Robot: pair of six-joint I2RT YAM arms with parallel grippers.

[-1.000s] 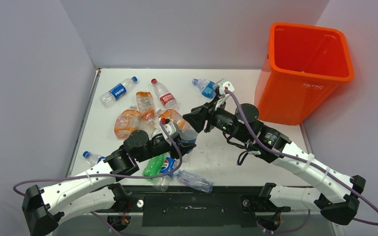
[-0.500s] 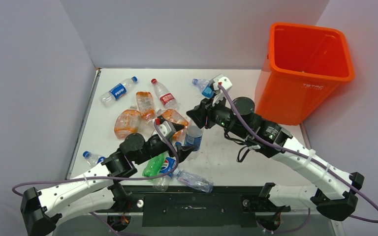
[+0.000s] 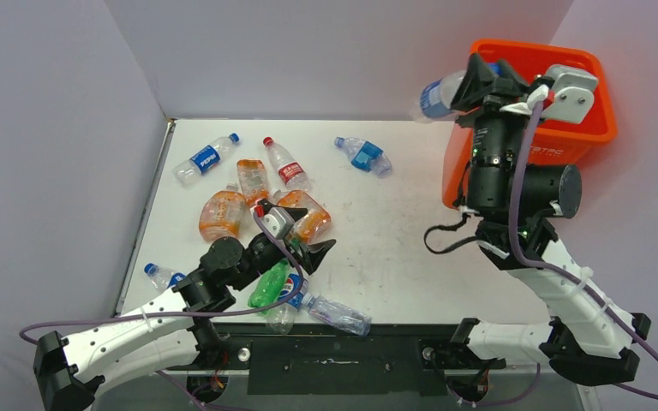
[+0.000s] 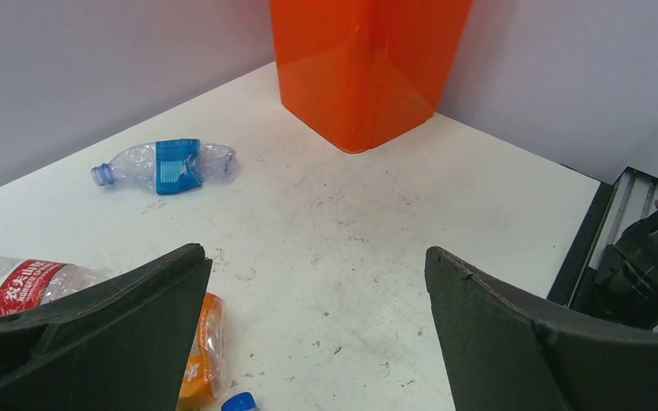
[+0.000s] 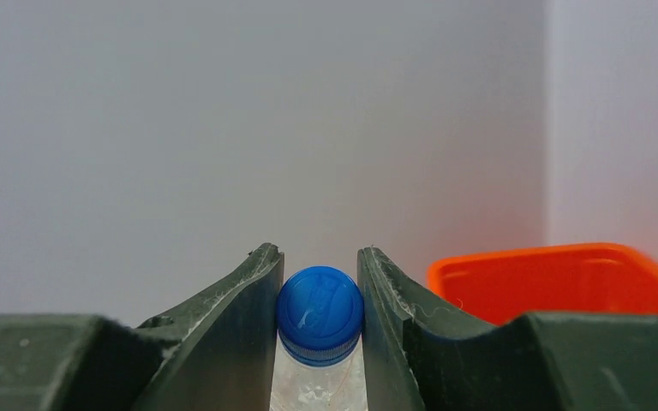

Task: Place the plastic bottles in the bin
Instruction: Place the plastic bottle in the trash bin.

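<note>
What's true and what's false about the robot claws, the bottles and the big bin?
1. The right claw is squeezing a blue-capped bottle. True.
2. The left claw is shut tight. False: it is wide open and holds nothing.
3. The bin is green. False: it is bright orange.
4. One green bottle is lying down. True.

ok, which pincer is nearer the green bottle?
Left. The left pincer is open close by the green bottle; the right pincer is up at the bin rim, gripping a blue-capped bottle.
</note>
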